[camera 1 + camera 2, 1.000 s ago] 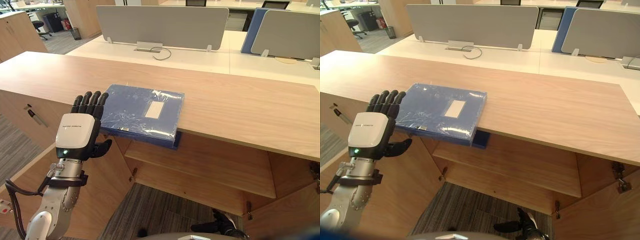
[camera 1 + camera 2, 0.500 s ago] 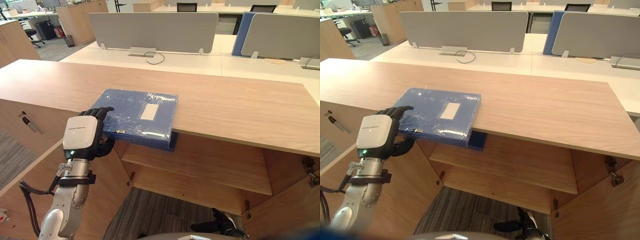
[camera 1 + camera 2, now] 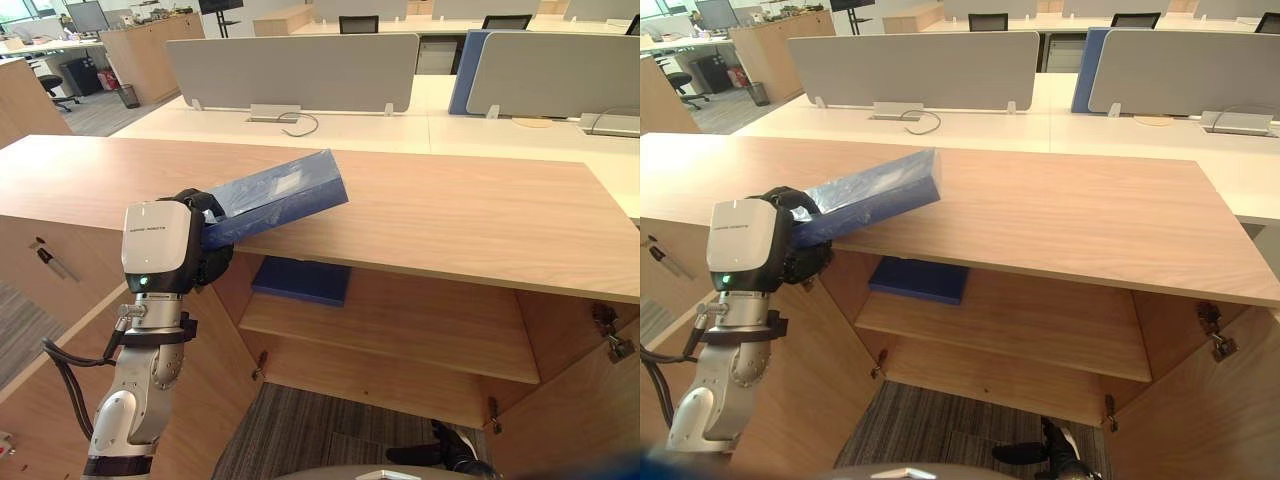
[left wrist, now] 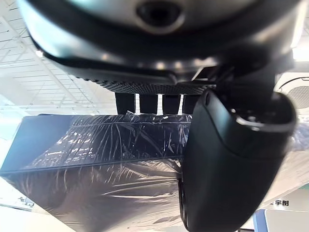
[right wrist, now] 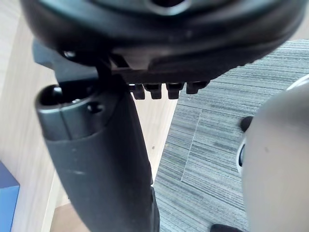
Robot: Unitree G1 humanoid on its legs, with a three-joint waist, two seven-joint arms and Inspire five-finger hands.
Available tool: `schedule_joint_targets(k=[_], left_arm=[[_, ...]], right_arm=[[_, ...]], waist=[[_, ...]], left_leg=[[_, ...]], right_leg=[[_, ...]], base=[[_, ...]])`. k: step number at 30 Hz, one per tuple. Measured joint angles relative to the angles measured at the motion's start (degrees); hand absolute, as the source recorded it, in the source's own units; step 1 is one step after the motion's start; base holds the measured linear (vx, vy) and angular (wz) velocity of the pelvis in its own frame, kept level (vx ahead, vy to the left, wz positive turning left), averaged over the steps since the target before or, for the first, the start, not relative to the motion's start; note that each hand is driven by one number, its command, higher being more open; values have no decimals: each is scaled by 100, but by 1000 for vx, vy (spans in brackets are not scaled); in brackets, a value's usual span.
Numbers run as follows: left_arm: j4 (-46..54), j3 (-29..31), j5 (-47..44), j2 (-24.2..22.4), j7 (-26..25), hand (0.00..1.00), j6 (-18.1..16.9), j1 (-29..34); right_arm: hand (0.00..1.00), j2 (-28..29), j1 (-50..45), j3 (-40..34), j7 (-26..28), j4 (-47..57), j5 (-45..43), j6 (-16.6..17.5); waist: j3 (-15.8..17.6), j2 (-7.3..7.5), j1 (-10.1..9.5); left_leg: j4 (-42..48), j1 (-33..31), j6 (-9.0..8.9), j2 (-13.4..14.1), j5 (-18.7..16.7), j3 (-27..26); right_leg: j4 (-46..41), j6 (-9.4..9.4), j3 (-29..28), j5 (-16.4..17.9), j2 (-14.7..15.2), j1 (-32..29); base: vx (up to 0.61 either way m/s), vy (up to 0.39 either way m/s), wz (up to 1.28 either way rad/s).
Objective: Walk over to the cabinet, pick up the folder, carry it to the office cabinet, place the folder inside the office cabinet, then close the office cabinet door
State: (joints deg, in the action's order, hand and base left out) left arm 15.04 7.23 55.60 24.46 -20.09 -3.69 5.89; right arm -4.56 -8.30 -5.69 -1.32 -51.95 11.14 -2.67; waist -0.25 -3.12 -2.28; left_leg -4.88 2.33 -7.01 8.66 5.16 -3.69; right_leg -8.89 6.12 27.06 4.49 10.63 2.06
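Observation:
A blue folder wrapped in clear plastic hangs tilted over the front left of the wooden cabinet top. My left hand is shut on its near end, with the thumb under it and the fingers curled over its upper face. The folder stretches away from the palm in the left wrist view. My right hand hangs low over grey carpet with its fingers straight and nothing in it.
A second blue folder lies on the upper shelf of the open cabinet below the top. Cabinet doors stand open at left and right. White desks with grey dividers lie behind.
My left hand's fingers have curled round the folder's near end and lifted it off the cabinet top, tilting it. The second folder on the shelf now shows. The camera has shifted.

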Motion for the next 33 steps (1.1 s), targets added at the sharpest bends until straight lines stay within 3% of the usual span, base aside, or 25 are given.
schedule_joint_targets(k=[2, 5, 7, 12, 18, 26, 27, 28, 30, 33], left_arm=[[82, -14, 20, -90, 35, 0, 63, 0], [613, -28, -133, -700, 164, 0, 170, 138], [1330, -197, -875, -1240, 189, 0, 159, 495], [1861, -660, -2751, -2101, 412, 0, -105, 943], [1845, -690, -5634, -2302, 844, 0, -189, 1279], [1671, -706, -7187, -2537, 877, 0, -210, 1451], [1656, -759, -7370, -2542, 844, 0, -210, 1506], [1657, -830, -7416, -2552, 806, 0, -240, 1605], [1660, -858, -7419, -2553, 788, 0, -335, 1760], [1657, -978, -7530, -2567, 795, 0, -348, 1793]], right_arm=[[100, 4, 0, -27, -16, 3, -1, -11], [100, 79, -4, -228, -55, 11, -24, -69], [100, 121, -28, -309, -138, 55, -208, -99], [100, 399, -157, -861, -253, 317, -778, -106], [100, 781, -835, -1277, -723, 1711, -1657, -61], [100, 1105, -1806, -1795, -1620, 4299, -2275, -38], [100, 1120, -1841, -1781, -1791, 4698, -2276, -28], [100, 1138, -1890, -1763, -1995, 5175, -2231, -24], [100, 1154, -1947, -1682, -2191, 5905, -2117, -20], [100, 1162, -1989, -1542, -2452, 7029, -1349, -10]], waist=[[5, 12, 0], [23, 43, 3], [43, 79, 34], [123, 114, 190], [456, 220, 485], [719, 288, 779], [762, 310, 845], [794, 323, 846], [798, 320, 840], [801, 247, 916]], left_leg=[[0, 40, 7, -10, -17, -50], [0, 70, 34, -51, -59, -141], [1, 96, 60, -92, -97, -271], [2, 225, 151, -214, -196, -618], [200, 276, 260, -374, -408, -1163], [365, 603, 305, -443, -666, -1930], [415, 668, 293, -421, -723, -2057], [473, 765, 279, -415, -790, -2218], [592, 908, 224, -368, -907, -2463], [717, 935, 129, -228, -991, -2585]], right_leg=[[-8, 2, -47, 0, 15, 0], [-16, 21, -134, -5, 60, -52], [-12, 51, -289, -37, 88, -111], [-100, 105, -655, -73, 196, -263], [-389, 152, -1297, -100, 344, -692], [-641, 146, -1923, -137, 363, -942], [-732, 58, -1865, -61, 404, -964], [-930, -4, -1446, 11, 623, -993], [-1151, -4, -1009, -27, 851, -995], [-1222, 0, -977, -21, 702, -1006]], base=[[1, 14, -12], [2, 29, -17], [32, 37, -28], [21, 49, -34], [-29, 65, -49], [-13, 43, -50], [-14, -3, -56], [-6, 1, -64], [23, -6, -67], [30, -66, -27]])
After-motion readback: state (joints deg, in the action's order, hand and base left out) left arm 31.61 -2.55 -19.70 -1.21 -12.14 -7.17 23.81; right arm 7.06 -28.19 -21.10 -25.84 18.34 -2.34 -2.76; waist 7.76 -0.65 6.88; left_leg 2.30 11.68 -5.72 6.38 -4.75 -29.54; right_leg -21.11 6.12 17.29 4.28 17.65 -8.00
